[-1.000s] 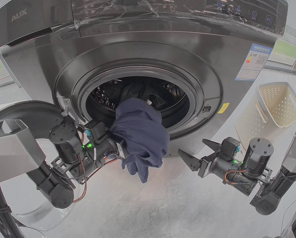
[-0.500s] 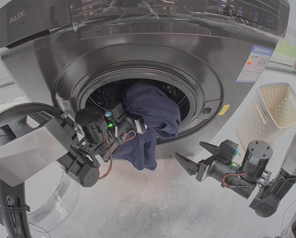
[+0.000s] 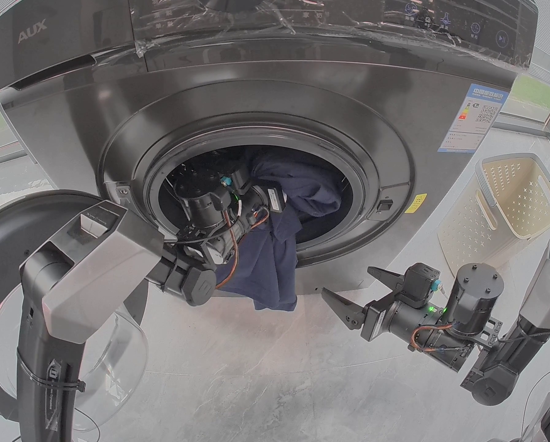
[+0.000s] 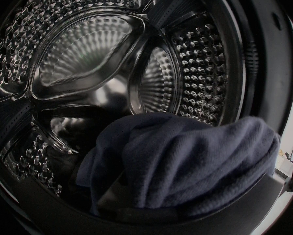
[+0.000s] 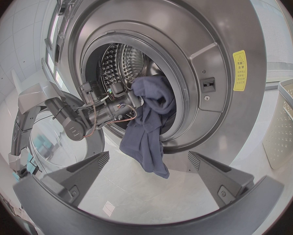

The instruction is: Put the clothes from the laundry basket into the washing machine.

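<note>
A navy garment [image 3: 275, 259] hangs over the lower rim of the washing machine's [image 3: 348, 105] round opening, part inside the drum, its tail dangling outside toward the floor. My left gripper [image 3: 285, 199] is inside the opening, shut on the garment, with cloth draped over its fingers. In the left wrist view the bunched navy cloth [image 4: 185, 160] lies before the shiny perforated drum [image 4: 87, 56]. My right gripper [image 3: 348, 283] hangs open and empty low in front of the machine, to the right of the garment [image 5: 146, 137].
The cream laundry basket [image 3: 514, 207] stands upright by the machine's right side on the floor, with nothing visible inside. The machine's round glass door [image 3: 103, 363] is swung open on the left, behind my left arm. Pale bare floor lies in front.
My left arm has pushed forward, carrying the navy garment from in front of the opening into the drum. The right gripper has barely moved, still open.
</note>
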`<state>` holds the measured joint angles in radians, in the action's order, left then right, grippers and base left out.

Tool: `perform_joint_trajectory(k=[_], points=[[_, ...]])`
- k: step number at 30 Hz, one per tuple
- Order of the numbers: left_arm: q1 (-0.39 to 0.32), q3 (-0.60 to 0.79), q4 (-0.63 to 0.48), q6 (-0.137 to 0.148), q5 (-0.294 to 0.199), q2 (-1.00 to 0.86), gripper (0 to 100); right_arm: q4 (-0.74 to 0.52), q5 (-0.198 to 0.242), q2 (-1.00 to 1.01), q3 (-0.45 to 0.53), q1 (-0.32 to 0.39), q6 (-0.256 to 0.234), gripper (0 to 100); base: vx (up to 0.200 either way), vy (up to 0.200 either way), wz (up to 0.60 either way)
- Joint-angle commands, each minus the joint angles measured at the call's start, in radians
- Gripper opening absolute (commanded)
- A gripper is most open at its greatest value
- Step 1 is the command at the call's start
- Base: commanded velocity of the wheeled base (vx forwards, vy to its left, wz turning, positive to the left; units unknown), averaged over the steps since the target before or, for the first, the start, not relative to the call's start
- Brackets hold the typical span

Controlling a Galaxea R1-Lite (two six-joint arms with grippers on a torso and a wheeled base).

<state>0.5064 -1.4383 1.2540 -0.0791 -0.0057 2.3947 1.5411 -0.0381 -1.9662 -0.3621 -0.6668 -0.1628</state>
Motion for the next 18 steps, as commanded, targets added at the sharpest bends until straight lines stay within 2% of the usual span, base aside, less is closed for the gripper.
perform_joint_trajectory(k=[1, 5, 9, 10, 15, 18], points=[[-0.023, -0.208, -0.107, -0.004, 0.056, 0.101, 0, 0.001, 0.001, -0.013, 0.000, -0.002, -0.001, 100, 0.000, 0.000, 0.00], [-0.026, -0.249, -0.154, -0.034, 0.087, 0.100, 0, 0.001, 0.001, -0.013, 0.000, 0.000, 0.000, 100, 0.000, 0.000, 0.00], [-0.031, -0.240, -0.162, -0.037, 0.087, 0.095, 0, 0.001, 0.001, -0.017, -0.001, -0.002, 0.000, 100, 0.000, 0.000, 0.00], [-0.031, -0.240, -0.162, -0.037, 0.087, 0.095, 100, 0.001, 0.001, -0.019, -0.001, -0.002, 0.000, 100, 0.000, 0.000, 0.00], [-0.025, -0.203, -0.171, -0.065, 0.092, 0.081, 100, 0.001, 0.001, -0.019, -0.001, -0.002, 0.000, 100, 0.000, 0.000, 0.00], [-0.019, -0.116, -0.312, -0.119, 0.115, 0.001, 100, 0.001, 0.001, -0.019, -0.001, -0.002, 0.000, 100, 0.000, 0.000, 0.00]])
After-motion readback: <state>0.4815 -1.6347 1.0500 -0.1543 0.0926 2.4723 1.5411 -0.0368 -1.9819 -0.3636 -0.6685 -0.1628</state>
